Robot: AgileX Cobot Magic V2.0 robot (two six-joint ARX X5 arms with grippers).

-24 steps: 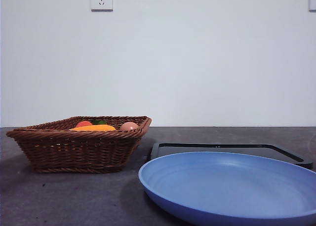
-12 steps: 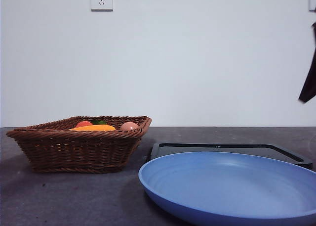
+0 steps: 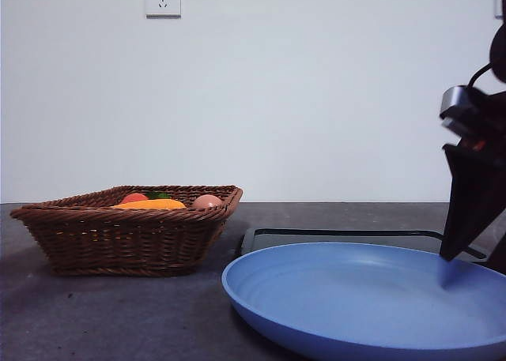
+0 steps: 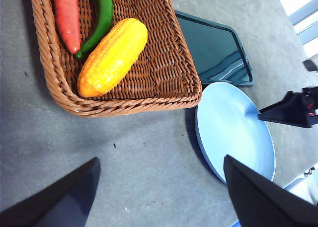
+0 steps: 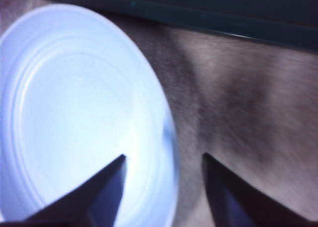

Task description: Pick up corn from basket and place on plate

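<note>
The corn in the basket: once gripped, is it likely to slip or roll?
The corn looks smooth and glossy, so open jaws closing on it may slip a little. Its rounded, tapered shape suggests it could roll on the flat plate once released. It looks like a stiff moulded toy, probably light; that is a guess.

**Surfaces under my jaws**

My basket [image 4: 169,88] is rough woven wicker, brown with a slight sheen. The corn [image 4: 112,57] looks like smooth, ribbed plastic. The plate [image 3: 356,298] is glossy blue plastic. The table [image 4: 124,162] is matt, speckled grey. The tray [image 4: 213,48] is dark and smooth.
</note>
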